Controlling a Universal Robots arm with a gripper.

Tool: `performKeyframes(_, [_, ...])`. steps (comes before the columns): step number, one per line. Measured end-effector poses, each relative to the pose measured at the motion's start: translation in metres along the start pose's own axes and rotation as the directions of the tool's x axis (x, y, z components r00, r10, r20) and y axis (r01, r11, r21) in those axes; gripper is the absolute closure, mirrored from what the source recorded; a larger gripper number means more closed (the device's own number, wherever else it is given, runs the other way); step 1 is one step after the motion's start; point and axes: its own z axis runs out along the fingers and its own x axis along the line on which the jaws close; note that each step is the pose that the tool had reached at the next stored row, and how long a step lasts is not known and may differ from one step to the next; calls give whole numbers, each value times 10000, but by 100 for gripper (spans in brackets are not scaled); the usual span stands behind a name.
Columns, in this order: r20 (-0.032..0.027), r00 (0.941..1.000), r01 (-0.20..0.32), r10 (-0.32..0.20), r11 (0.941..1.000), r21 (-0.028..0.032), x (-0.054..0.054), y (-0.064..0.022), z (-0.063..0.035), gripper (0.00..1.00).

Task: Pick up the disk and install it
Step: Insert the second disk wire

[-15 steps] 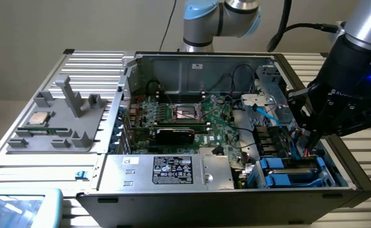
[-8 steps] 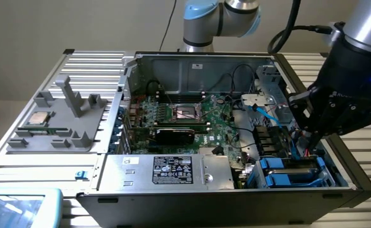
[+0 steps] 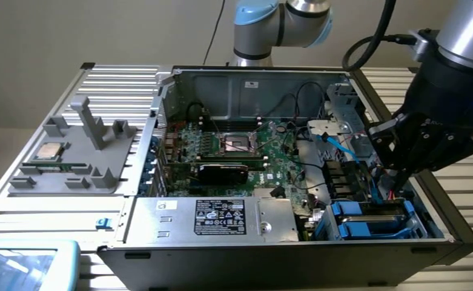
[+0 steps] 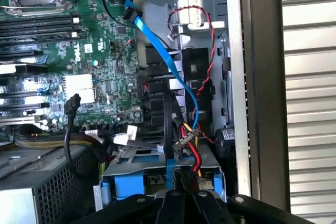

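Observation:
The disk [image 3: 371, 219] lies in the drive bay at the case's front corner, on the exterior view's right, its blue carrier tabs showing at the bay's mouth. In the wrist view the disk's blue carrier [image 4: 128, 184] sits just beyond my fingertips, with a grey metal cage around it. My gripper [image 3: 387, 180] hangs directly above that bay, inside the case's right wall. Its black fingers [image 4: 173, 204] are pressed together and shut, with nothing visibly clamped between them. Whether they touch the carrier I cannot tell.
The open computer case [image 3: 244, 82] holds a green motherboard [image 3: 244, 151], a silver power supply [image 3: 212, 217] and loose cables: a blue ribbon [image 4: 170, 64] and red-black wires [image 4: 207, 40] run over the bay. A grey fixture [image 3: 79, 154] with a small CPU chip stands outside, on the exterior view's left.

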Motion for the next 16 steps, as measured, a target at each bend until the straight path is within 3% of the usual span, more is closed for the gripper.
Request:
performKeyframes(7, [33, 9955, 943, -943, 9955, -3, 9, -1, 1, 89])
performKeyframes(13, [7, 9944, 1057, -1057, 9944, -44, 11, -20, 3, 89])
performKeyframes(14, [6, 9944, 1059, -1059, 9944, -72, 9, -31, 4, 89])
performKeyframes(16, [9, 9944, 1060, -1060, 9940, -283, 6, -74, 7, 89])
